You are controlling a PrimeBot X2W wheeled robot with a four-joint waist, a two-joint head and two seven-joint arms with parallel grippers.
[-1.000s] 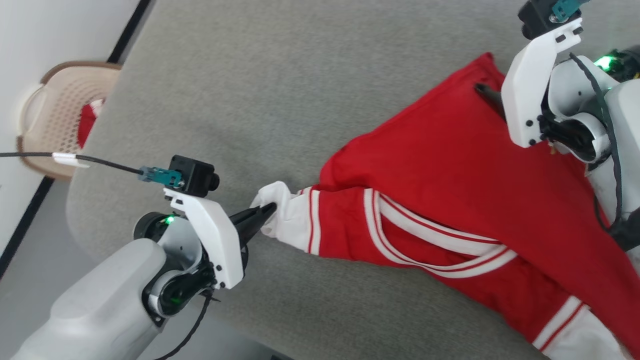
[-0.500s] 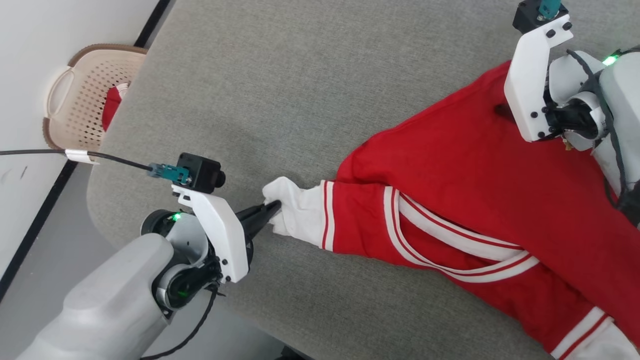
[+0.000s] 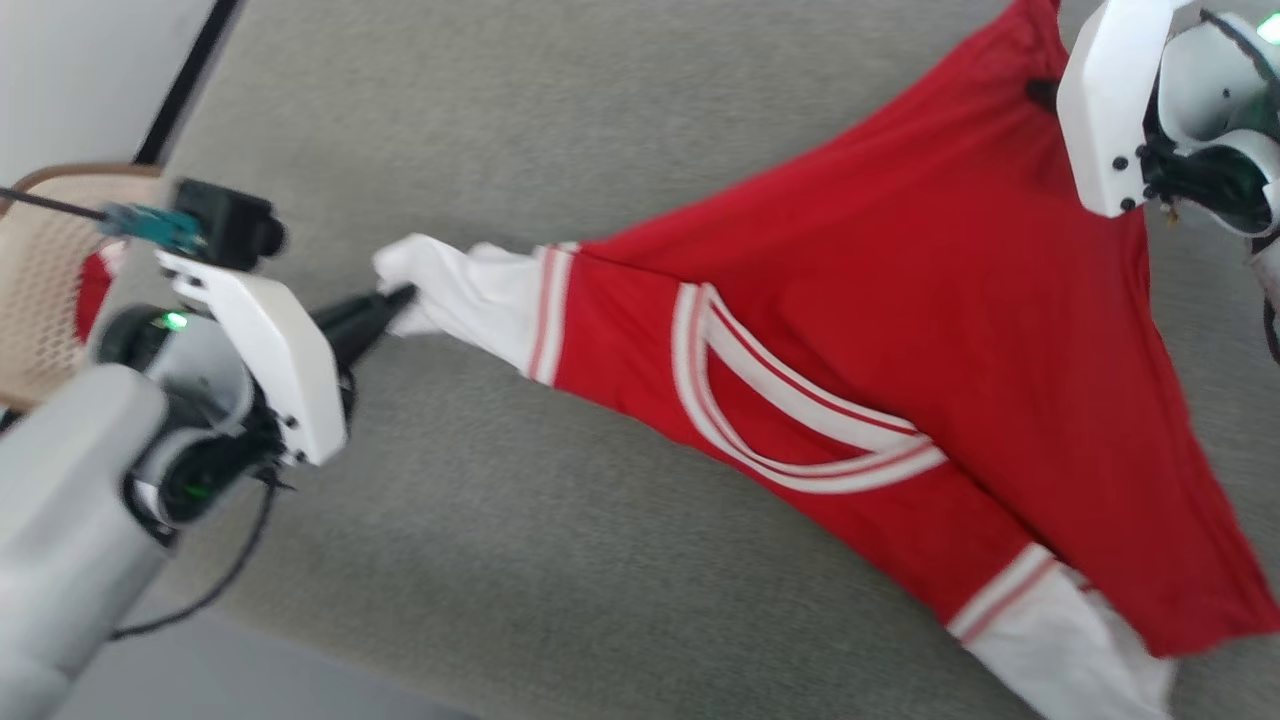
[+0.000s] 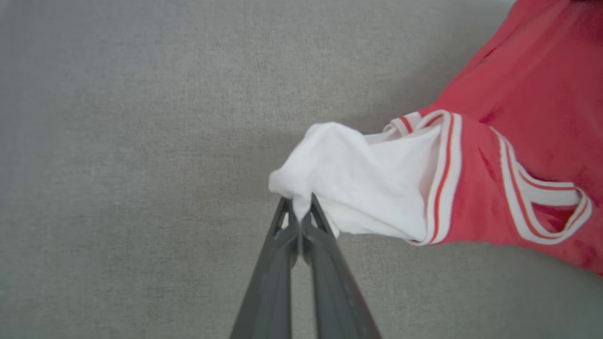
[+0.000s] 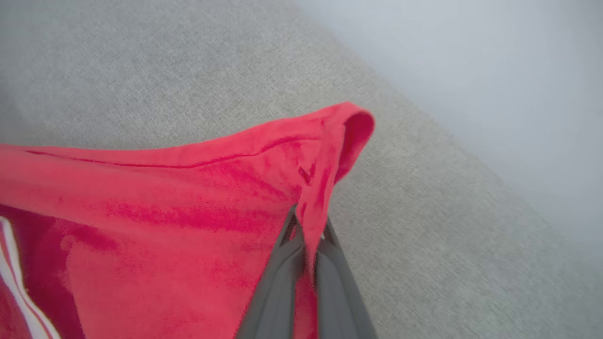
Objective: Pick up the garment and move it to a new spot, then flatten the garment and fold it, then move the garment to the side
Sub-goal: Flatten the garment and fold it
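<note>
1. At the far left of the head view, a beige basket (image 3: 35, 290) sits past the tabletop (image 3: 600, 130) edge. Something red is in it, too blurred to identify.
2. The left gripper (image 3: 398, 297) reaches in from the lower left, fingers pointing right. Its jaws are pressed together on the bunched end of a white sleeve (image 3: 460, 290). In the left wrist view the two dark fingers (image 4: 278, 263) meet at the tips, with a pinch of white cloth squeezed between them and the rest of the sleeve (image 4: 367, 188) ballooning just beyond.
3. The shirt (image 3: 930, 300) spreads over the grey tabletop from that sleeve across to the upper right, pulled into a long red span between the two grippers. The striped collar (image 3: 800, 440) lies near the middle, its opening facing up. The second white sleeve (image 3: 1060, 660) trails to the lower right corner. I cannot tell whether the middle of the shirt touches the tabletop.
4. The right gripper (image 3: 1042, 92) is at the upper right, mostly hidden behind its white wrist bracket. Its jaws are clamped on a red corner of the shirt. In the right wrist view the fingers (image 5: 278, 278) close on a fold of red cloth, and the hemmed corner (image 5: 353, 127) stands up just past their tips.
</note>
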